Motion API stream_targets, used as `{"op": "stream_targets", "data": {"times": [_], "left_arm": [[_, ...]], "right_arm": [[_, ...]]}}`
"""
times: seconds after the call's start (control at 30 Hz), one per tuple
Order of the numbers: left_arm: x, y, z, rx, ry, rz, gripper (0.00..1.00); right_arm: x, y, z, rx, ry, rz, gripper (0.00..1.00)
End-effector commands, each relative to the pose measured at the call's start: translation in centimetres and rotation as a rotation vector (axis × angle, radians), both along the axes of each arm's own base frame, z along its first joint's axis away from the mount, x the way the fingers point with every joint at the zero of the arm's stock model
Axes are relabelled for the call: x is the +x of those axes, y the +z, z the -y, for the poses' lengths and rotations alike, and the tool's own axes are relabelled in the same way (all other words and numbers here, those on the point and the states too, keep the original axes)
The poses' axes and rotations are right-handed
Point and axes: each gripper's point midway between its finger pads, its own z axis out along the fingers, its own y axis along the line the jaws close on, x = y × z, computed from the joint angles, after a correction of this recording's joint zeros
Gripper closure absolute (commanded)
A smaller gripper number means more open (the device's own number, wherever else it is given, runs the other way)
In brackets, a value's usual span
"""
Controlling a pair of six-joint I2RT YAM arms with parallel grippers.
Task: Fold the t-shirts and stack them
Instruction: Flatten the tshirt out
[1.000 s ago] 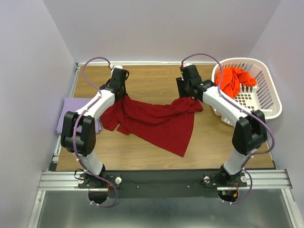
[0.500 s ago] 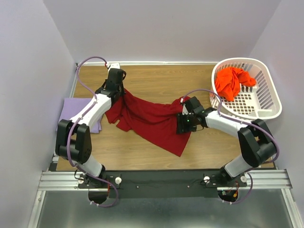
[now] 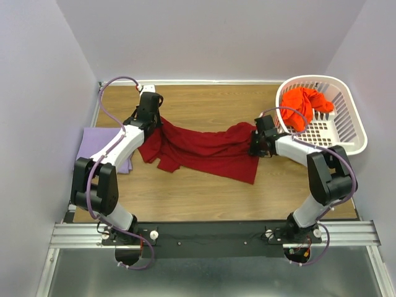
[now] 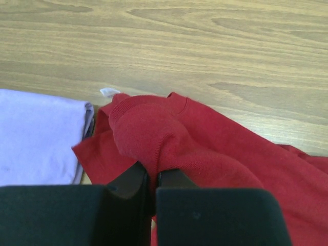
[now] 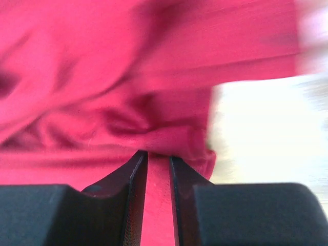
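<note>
Left wrist view: left pincer (image 4: pixel 152 175) clamped tight on crimson shirt (image 4: pixel 220 154).

Your top view is bright and even, with soft light from overhead. The arms throw only faint shadows on the table (image 3: pixel 204 198), and everything reads sharp. Your left wrist view is crisp too: wood grain and the dark red t-shirt (image 4: pixel 215 148) are clear, a thin shadow lines its edge by the lavender t-shirt (image 4: pixel 36 133), and the left gripper (image 4: pixel 152 174) looks dark and slightly soft. Your right wrist view is smeared with blur. The red washes pinkish and the table blows out near white, yet the right gripper (image 5: pixel 158 156) shows sharp-edged.
</note>
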Motion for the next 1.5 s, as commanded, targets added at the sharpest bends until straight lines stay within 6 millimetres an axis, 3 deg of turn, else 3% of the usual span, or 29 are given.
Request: {"op": "stream_targets", "data": {"times": [0.0,0.07,0.1,0.17,0.27,0.3,0.37,0.4,0.5,0.57,0.6,0.63,0.7,0.73,0.8,0.83,0.87,0.9,0.93,1.0,1.03,1.07,1.13,1.17,1.23,1.27,1.37,1.4,1.47], "left_arm": [[0.5,1.7,-0.5,0.004,0.013,0.056,0.92],[0.6,1.8,-0.5,0.0,0.015,0.058,0.92],[0.6,1.7,-0.6,0.001,0.018,0.057,0.92],[0.6,1.5,-0.6,0.003,0.015,0.05,0.92],[0.7,1.4,-0.5,0.001,0.012,0.048,0.92],[0.7,1.1,-0.6,0.0,0.013,0.042,0.92],[0.8,0.9,-0.5,0.001,0.01,0.037,0.91],[0.9,0.9,-0.5,0.002,0.009,0.035,0.89],[1.3,0.3,-0.4,0.015,0.001,0.028,0.77],[1.7,0.8,-0.3,0.012,-0.003,0.052,0.61],[1.7,0.9,-0.3,0.012,-0.006,0.059,0.47],[1.6,1.7,-0.3,0.003,-0.006,0.079,0.42],[1.5,2.7,-0.7,-0.01,0.007,0.116,0.37],[1.1,4.3,-0.9,-0.035,0.021,0.161,0.35],[0.2,5.4,-1.6,-0.052,0.048,0.194,0.31],[-0.6,7.3,-2.5,-0.063,0.074,0.245,0.31],[-1.4,7.3,-2.9,-0.068,0.089,0.249,0.31],[-2.0,7.6,-3.3,-0.069,0.105,0.262,0.31],[-3.0,9.3,-3.9,-0.079,0.119,0.304,0.31],[-4.5,8.8,-4.7,-0.07,0.134,0.296,0.31],[-5.6,9.7,-5.3,-0.069,0.151,0.325,0.31],[-6.5,8.6,-5.7,-0.059,0.161,0.303,0.31],[-8.0,8.9,-6.2,-0.073,0.177,0.328,0.32],[-8.8,7.5,-6.3,-0.076,0.179,0.305,0.32],[-9.7,7.2,-6.0,-0.099,0.161,0.31,0.34],[-10.2,5.8,-5.9,-0.098,0.155,0.281,0.34],[-10.8,4.4,-5.9,-0.099,0.152,0.248,0.34],[-11.0,3.8,-5.8,-0.098,0.144,0.233,0.35],[-11.1,2.9,-5.4,-0.106,0.125,0.213,0.36]], "right_arm": [[4.4,0.3,8.5,-0.239,-0.256,0.064,0.7],[5.9,1.6,9.1,-0.27,-0.27,0.101,0.7],[7.5,3.3,8.7,-0.265,-0.251,0.138,0.69],[7.7,4.2,5.9,-0.159,-0.136,0.126,0.66],[6.9,6.9,0.8,-0.087,0.042,0.188,0.62],[5.8,8.1,-1.9,-0.075,0.126,0.219,0.6],[4.1,9.3,-5.6,-0.021,0.237,0.252,0.58],[2.4,9.9,-8.5,0.01,0.321,0.269,0.55],[-0.8,9.5,-14.1,0.075,0.484,0.265,0.49],[-1.9,9.3,-16.8,0.106,0.562,0.275,0.47],[-2.9,9.4,-18.7,0.125,0.617,0.281,0.46],[-3.4,8.5,-19.8,0.13,0.649,0.264,0.46],[-3.9,9.1,-22.5,0.179,0.712,0.288,0.45],[-4.7,8.7,-23.8,0.182,0.75,0.289,0.45],[-4.9,7.0,-25.3,0.18,0.786,0.267,0.46],[-4.8,7.3,-26.5,0.187,0.803,0.278,0.46],[-4.9,5.6,-27.0,0.176,0.817,0.249,0.46],[-5.2,5.2,-27.6,0.176,0.833,0.243,0.46],[-4.9,5.5,-28.3,0.184,0.838,0.251,0.46],[-5.4,3.6,-29.0,0.182,0.857,0.214,0.48],[-5.5,3.0,-29.1,0.183,0.858,0.2,0.49],[-5.5,2.5,-29.1,0.177,0.856,0.192,0.5],[-5.5,0.7,-28.5,0.144,0.832,0.167,0.51],[-5.4,-0.4,-27.6,0.106,0.808,0.157,0.53],[-5.5,-1.2,-26.4,0.075,0.781,0.146,0.57],[-5.8,-2.5,-24.7,0.027,0.755,0.126,0.62],[-6.1,-2.8,-21.9,-0.026,0.707,0.119,0.65],[-6.5,-4.2,-19.3,-0.073,0.661,0.087,0.65],[-6.3,-3.5,-17.1,-0.087,0.609,0.091,0.65]]}}
